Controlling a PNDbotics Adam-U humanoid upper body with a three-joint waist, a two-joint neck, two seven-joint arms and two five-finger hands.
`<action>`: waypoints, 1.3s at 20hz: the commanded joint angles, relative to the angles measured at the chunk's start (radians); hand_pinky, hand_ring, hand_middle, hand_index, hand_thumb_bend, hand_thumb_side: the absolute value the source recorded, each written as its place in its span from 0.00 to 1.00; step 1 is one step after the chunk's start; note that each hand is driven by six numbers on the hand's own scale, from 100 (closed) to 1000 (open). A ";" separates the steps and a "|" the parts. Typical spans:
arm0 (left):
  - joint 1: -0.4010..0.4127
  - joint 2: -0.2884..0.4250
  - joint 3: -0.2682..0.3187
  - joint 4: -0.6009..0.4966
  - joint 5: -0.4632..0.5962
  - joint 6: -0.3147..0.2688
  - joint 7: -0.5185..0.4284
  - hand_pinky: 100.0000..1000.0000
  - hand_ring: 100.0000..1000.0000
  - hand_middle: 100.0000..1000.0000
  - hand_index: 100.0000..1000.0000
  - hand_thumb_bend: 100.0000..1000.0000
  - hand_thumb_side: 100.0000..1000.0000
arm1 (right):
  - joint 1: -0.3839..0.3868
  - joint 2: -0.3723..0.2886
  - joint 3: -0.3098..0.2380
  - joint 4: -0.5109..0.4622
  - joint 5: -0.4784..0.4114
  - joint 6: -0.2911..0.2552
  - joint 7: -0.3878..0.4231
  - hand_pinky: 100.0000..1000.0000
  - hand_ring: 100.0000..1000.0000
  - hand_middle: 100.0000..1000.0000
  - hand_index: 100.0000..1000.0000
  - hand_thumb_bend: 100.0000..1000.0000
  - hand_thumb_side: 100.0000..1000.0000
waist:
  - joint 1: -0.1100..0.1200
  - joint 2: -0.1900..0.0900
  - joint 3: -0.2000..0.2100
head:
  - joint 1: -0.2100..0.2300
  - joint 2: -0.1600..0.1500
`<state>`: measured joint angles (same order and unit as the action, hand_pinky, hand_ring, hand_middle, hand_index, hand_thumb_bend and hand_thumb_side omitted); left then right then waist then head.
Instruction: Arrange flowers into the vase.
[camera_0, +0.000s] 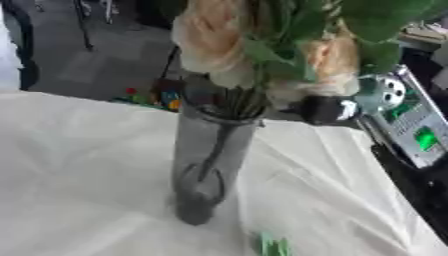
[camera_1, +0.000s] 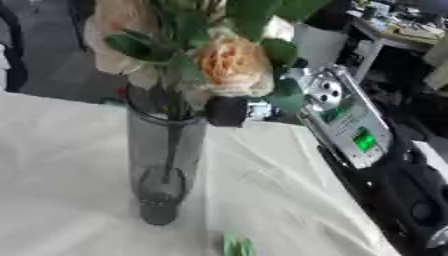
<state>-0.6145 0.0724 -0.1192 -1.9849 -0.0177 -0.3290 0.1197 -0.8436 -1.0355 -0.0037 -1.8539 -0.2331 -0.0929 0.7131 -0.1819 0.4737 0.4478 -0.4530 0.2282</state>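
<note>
Showing right arm (camera_1: 385, 165) fuller beside vase (camera_1: 162, 160).

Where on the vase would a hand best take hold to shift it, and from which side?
Hold the vase around its bare glass wall, about mid-height, below the rim where the stems and flowers spread out. It stands upright as a tall, narrow cylinder, so a sideways wrap suits it. Coming from the robot's left looks safest: the right hand already crowds the right side.
</note>
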 joint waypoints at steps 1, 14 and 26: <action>-0.006 0.018 0.001 -0.015 -0.005 0.002 -0.003 0.69 0.78 0.87 0.93 0.00 1.00 | -0.005 -0.044 -0.025 -0.025 -0.052 0.000 -0.013 1.00 1.00 1.00 1.00 0.76 1.00 | 0.006 -0.034 -0.003 | 0.018 0.008; -0.003 0.029 0.002 -0.015 -0.008 0.005 -0.004 0.69 0.78 0.87 0.93 0.00 1.00 | 0.036 -0.077 -0.047 -0.018 -0.215 0.026 -0.044 1.00 1.00 1.00 1.00 0.77 1.00 | -0.006 -0.041 -0.014 | 0.086 0.043; -0.001 0.033 0.001 -0.015 -0.009 0.005 -0.005 0.69 0.78 0.86 0.93 0.00 1.00 | 0.104 -0.104 -0.061 -0.009 -0.174 0.006 -0.028 1.00 1.00 1.00 1.00 0.80 1.00 | -0.005 -0.042 -0.028 | 0.073 0.044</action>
<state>-0.6077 0.0891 -0.1192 -1.9849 -0.0254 -0.3246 0.1159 -0.7322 -1.0971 -0.0446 -1.8641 -0.4137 -0.0822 0.6876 -0.1986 0.4606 0.4239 -0.3743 0.2765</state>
